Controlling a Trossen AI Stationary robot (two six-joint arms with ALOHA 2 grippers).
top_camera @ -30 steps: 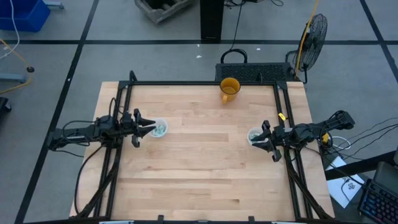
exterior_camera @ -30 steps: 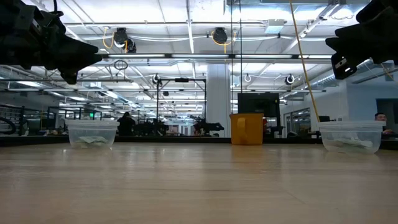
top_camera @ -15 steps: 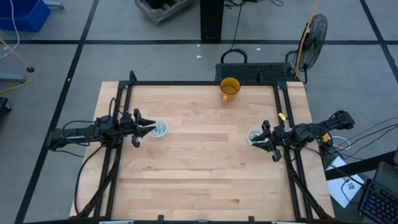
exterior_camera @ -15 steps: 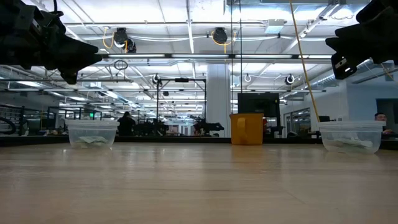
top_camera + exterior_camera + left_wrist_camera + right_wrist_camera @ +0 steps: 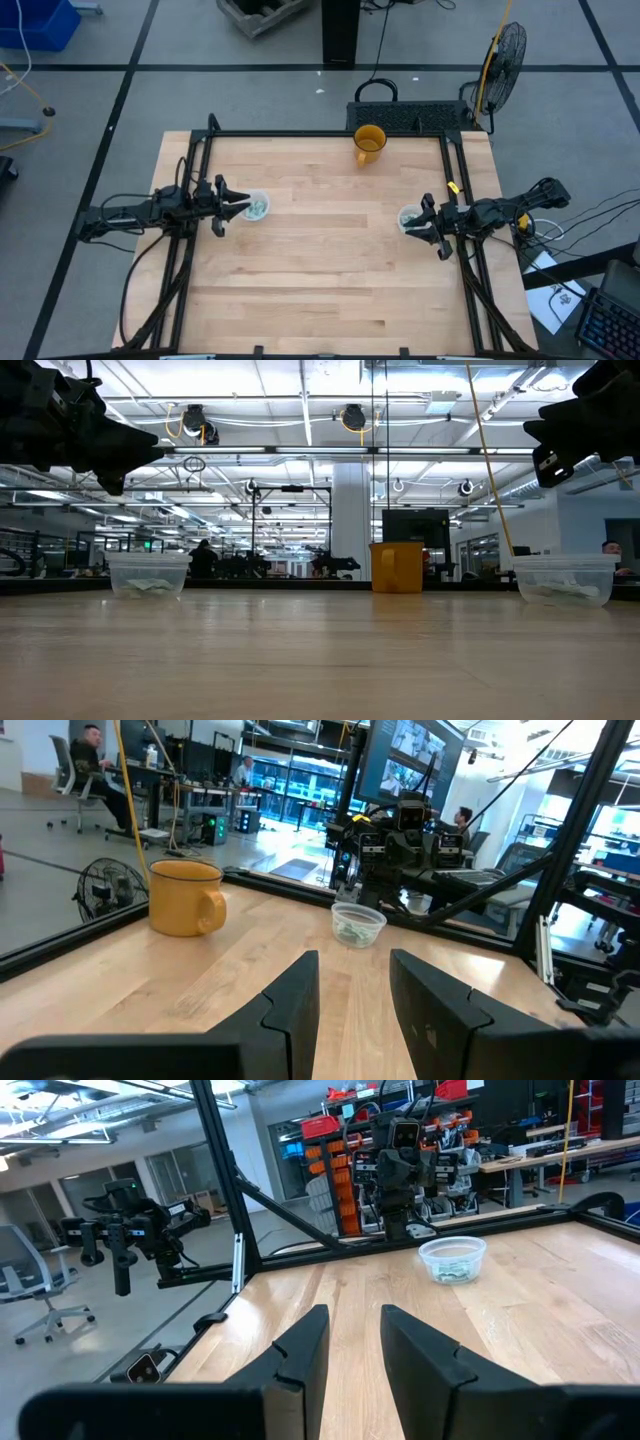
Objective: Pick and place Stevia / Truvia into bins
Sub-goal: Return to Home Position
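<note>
Two clear plastic cups stand on the wooden table. The left cup (image 5: 257, 207) (image 5: 148, 574) (image 5: 452, 1260) and the right cup (image 5: 410, 217) (image 5: 565, 579) (image 5: 358, 924) each hold pale green and white packets (image 5: 260, 208) (image 5: 409, 218), which lie on the cup floors. I see no packet on the bare table. My left gripper (image 5: 240, 208) (image 5: 352, 988) hangs open and empty, raised above the table just left of the left cup. My right gripper (image 5: 420, 225) (image 5: 354, 1342) hangs open and empty, raised at the right cup's right rim.
A yellow-orange mug (image 5: 369, 143) (image 5: 397, 567) (image 5: 187, 897) stands at the middle of the table's far edge. A black frame (image 5: 330, 133) runs around the tabletop. Bare wood (image 5: 330, 260) spreads between the two cups and toward the near edge.
</note>
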